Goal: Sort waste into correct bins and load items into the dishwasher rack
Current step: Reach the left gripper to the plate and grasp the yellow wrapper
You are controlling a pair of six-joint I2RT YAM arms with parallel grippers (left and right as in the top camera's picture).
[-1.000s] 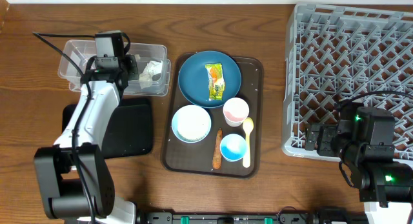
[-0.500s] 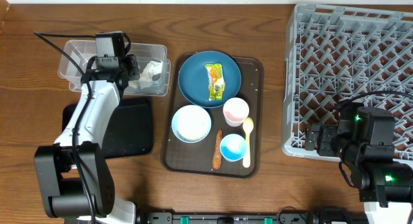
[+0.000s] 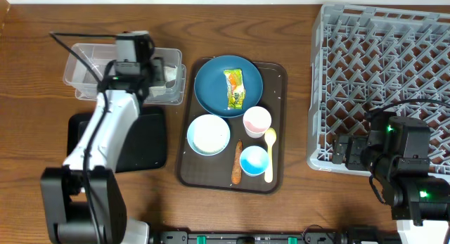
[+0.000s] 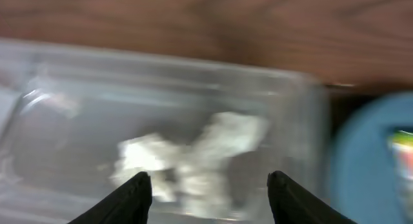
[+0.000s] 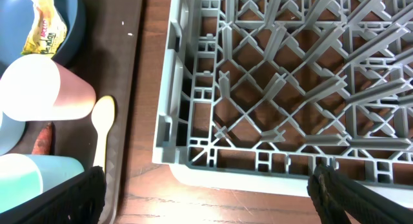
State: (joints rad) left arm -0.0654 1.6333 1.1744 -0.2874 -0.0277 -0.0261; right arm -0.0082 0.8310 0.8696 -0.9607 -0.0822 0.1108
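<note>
My left hand (image 4: 211, 185) is open and empty above the clear tub (image 3: 81, 65); the crumpled paper (image 4: 193, 150) lies inside it. I'd rise straight clear of the rim before crossing to the wrapper (image 3: 234, 88) on the dark blue plate (image 3: 211, 86).

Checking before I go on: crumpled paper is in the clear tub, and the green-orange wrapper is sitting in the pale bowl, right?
Not quite. The crumpled paper is in the clear tub, but the green-orange wrapper lies on the dark blue plate, not in the pale bowl. The overhead view shows it.
</note>
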